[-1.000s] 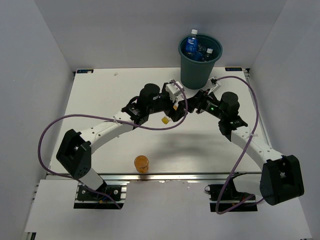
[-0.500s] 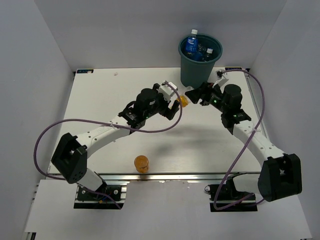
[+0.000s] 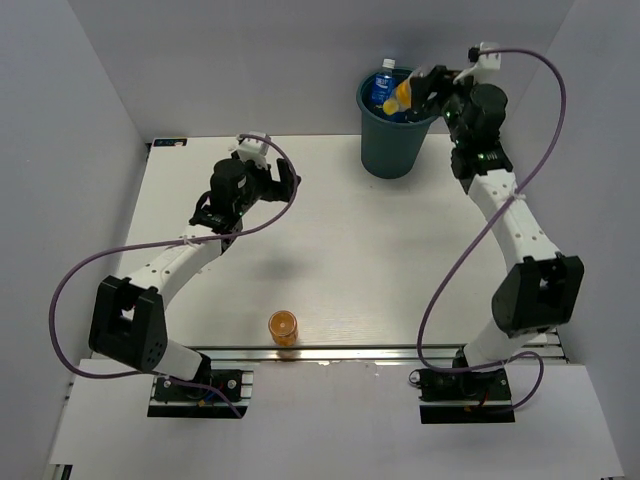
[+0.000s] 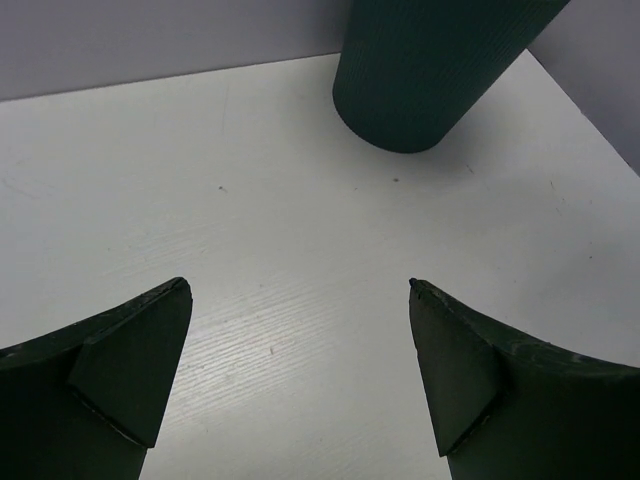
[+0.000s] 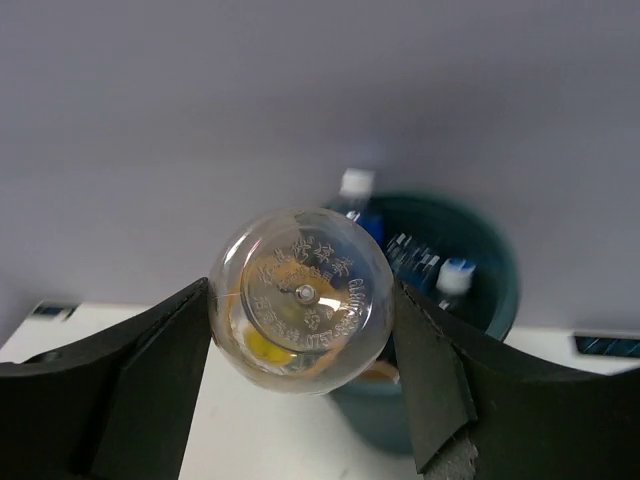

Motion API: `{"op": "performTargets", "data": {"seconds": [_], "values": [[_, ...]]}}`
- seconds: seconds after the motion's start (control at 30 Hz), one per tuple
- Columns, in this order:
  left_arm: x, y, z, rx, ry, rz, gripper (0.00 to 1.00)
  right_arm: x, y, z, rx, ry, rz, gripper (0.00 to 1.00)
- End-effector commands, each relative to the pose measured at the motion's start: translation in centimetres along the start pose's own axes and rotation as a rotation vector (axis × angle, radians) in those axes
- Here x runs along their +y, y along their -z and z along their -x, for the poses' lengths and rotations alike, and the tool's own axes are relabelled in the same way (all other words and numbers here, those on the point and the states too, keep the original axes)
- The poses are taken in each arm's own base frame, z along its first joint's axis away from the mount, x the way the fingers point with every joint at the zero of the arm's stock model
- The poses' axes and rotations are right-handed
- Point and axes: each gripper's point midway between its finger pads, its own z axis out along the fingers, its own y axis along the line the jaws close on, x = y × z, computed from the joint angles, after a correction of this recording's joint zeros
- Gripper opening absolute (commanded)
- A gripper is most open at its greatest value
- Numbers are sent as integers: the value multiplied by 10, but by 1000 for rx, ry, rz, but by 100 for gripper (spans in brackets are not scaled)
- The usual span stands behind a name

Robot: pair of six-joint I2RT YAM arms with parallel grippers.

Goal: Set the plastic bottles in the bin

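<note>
The right gripper [image 5: 300, 330] grasps 1 clear bottle [image 5: 302, 298] over the bin [image 3: 388, 150] at 1 o'clock; the left gripper [image 4: 298, 300] gapes empty.

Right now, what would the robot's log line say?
right jaws: shut on clear bottle, raised near bin | left jaws: open, empty | table: one orange bottle | bin: blue-label bottles inside
</note>
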Motion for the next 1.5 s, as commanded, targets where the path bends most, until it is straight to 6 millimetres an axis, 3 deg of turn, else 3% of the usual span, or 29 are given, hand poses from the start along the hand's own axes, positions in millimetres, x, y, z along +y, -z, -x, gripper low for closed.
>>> {"op": "performTargets", "data": {"seconds": [0.0,0.13,0.17,0.2,0.23,0.27,0.3,0.33,0.37,0.43,0.47,0.5,0.53,0.57,0.7,0.8,0.93,0.97,1.03,1.07,1.1,1.13,1.17,1.2,1.27,1.3,1.37,1.4,1.47], "values": [[0,-1,-2,-2,91,-36,98,-32,-29,42,-145,138,-166,18],[14,-5,-11,22,100,-7,98,-54,-62,38,-158,201,-250,22],[16,-6,-13,25,100,-3,98,-63,-76,18,-132,211,-266,24],[17,-6,-11,27,104,-1,98,-62,-83,33,-173,218,-270,25],[16,-7,-11,29,106,-4,98,-67,-91,32,-187,243,-290,29],[15,-8,-11,33,108,-10,98,-78,-108,5,-151,252,-302,34],[15,-7,-12,40,113,-9,98,-73,-114,30,-206,247,-301,39],[14,-7,-10,38,114,-12,98,-85,-128,-1,-128,253,-325,50],[14,-7,-9,39,116,-9,98,-84,-132,-2,-113,254,-323,60],[15,-4,-10,47,128,-1,98,-75,-131,4,-103,256,-286,86],[14,-2,-10,53,134,-1,98,-71,-128,5,-107,256,-271,89],[12,-1,-9,53,143,-10,98,-69,-124,5,-112,256,-258,89],[10,0,-8,54,149,-19,98,-70,-120,-17,-68,259,-241,89],[8,2,-9,54,154,-27,98,-59,-109,7,-118,257,-217,89],[4,2,-17,85,212,-37,98,-28,-89,14,-50,316,-60,89],[6,2,-25,130,262,-12,98,2,-64,27,-1,355,63,89],[4,10,-29,147,308,5,98,26,-33,21,82,372,179,89],[7,13,-34,160,328,25,98,29,-25,8,120,370,212,89],[15,21,-31,143,338,87,98,59,3,1,165,401,359,89],[19,26,-38,168,362,124,98,61,14,-23,223,395,390,89],[23,31,-44,178,369,153,98,86,37,-24,232,411,471,89],[28,35,-46,177,376,189,98,94,48,-35,242,464,507,89],[42,45,-45,165,390,283,98,109,68,-79,321,464,557,89],[46,51,-51,172,393,318,98,121,86,-72,285,493,572,89],[56,66,-49,152,405,391,98,142,116,-102,308,524,669,89],[58,72,-55,158,408,407,98,164,153,-134,349,515,800,89],[60,81,-54,139,414,425,98,193,194,-161,370,519,953,89],[60,84,-57,142,413,428,98,202,212,-164,362,514,999,89],[62,89,-65,149,416,442,98,212,247,-193,429,492,1077,89]]}}
